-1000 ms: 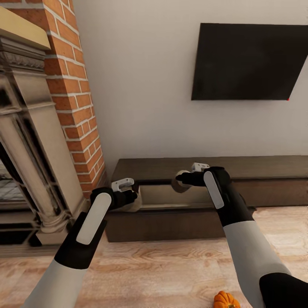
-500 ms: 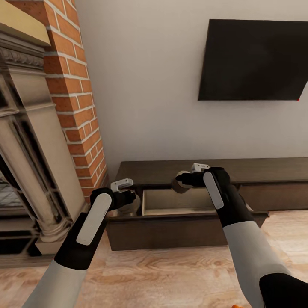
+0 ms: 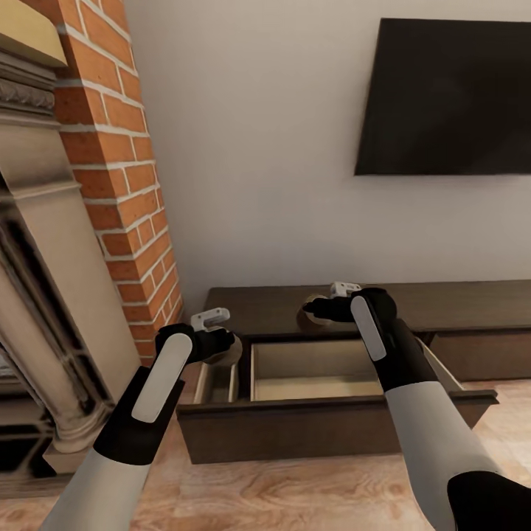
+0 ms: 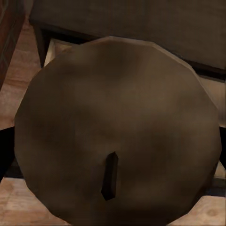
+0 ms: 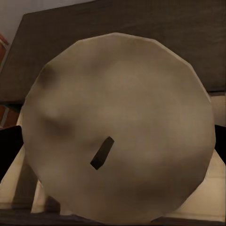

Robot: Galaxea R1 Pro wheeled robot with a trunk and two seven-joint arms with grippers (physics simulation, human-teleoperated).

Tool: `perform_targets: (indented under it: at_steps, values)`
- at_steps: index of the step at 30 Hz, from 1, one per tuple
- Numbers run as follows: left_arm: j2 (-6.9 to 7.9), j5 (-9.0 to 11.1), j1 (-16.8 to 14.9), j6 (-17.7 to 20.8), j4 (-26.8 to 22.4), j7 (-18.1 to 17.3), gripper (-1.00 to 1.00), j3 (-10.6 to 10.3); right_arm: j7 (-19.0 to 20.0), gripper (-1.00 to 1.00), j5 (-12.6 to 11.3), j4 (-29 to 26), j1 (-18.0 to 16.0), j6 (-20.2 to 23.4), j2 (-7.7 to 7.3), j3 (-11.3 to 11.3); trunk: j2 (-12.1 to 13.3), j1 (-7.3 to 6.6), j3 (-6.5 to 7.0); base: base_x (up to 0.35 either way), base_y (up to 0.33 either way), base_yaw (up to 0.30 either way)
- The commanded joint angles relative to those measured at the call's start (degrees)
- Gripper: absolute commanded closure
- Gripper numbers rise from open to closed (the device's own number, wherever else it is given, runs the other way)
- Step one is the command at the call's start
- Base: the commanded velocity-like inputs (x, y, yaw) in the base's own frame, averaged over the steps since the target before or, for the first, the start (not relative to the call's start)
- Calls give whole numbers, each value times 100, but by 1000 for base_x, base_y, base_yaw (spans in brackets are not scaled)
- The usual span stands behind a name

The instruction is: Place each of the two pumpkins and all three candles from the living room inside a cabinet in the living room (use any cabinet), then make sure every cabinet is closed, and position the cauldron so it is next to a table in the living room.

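Note:
The cabinet [image 3: 280, 301] is a long, low, dark-brown unit against the wall, with one wide drawer [image 3: 324, 428] pulled out and its pale beige inside showing. My left gripper [image 3: 223, 344] is shut on a beige candle [image 3: 231, 352] above the drawer's narrow left compartment. My right gripper [image 3: 316, 309] is shut on a second candle [image 3: 307, 316] over the cabinet top, at the drawer's back edge. Both wrist views look at a candle's round end with its dark wick: the left candle [image 4: 117, 127] above the open drawer, and the right candle [image 5: 117, 122] before the cabinet top.
A red brick chimney [image 3: 118, 169] and a stone fireplace surround [image 3: 44, 295] stand close on the left. A black TV [image 3: 450, 96] hangs on the white wall above the cabinet. Pale wooden floor [image 3: 295, 494] lies in front of the drawer.
The camera has moved closer to the cabinet, so the open drawer looks larger and lower. The floor pumpkin has slid out of view. Both grippers still hold their candles.

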Motion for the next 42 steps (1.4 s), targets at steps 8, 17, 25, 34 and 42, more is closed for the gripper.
perform_targets:
  at_steps: [8, 17, 25, 34, 42]
  values:
    - [36, 60, 1, 2, -6, 35, 100, -2, -57, 100, -63, -16, -5, 16, 0, 4, -3, 2, -6, 328, 1, -118]
    - [11, 71, 3, -8, -45, 25, 100, -76, -58, 100, -6, -1518, 1098, 16, -104, -59, -3, 2, -6, 300, 0, -99]
    - [-118, 130, -33, 43, -17, -201, 100, -225, -77, 100, 3, -1596, 1386, 16, -120, -65, -3, 2, -6, 19, 0, -4]
    - [-460, 142, -94, -93, 1508, -1794, 100, -542, -59, 100, 4, -209, 1340, 16, -337, -96, -3, 2, -6, 0, 0, 0]
    - [-445, 54, -93, -932, 2515, -1922, 100, -948, 104, 100, -29, 606, 1321, -14, -906, 16, -3, 2, -6, 0, 0, 0]
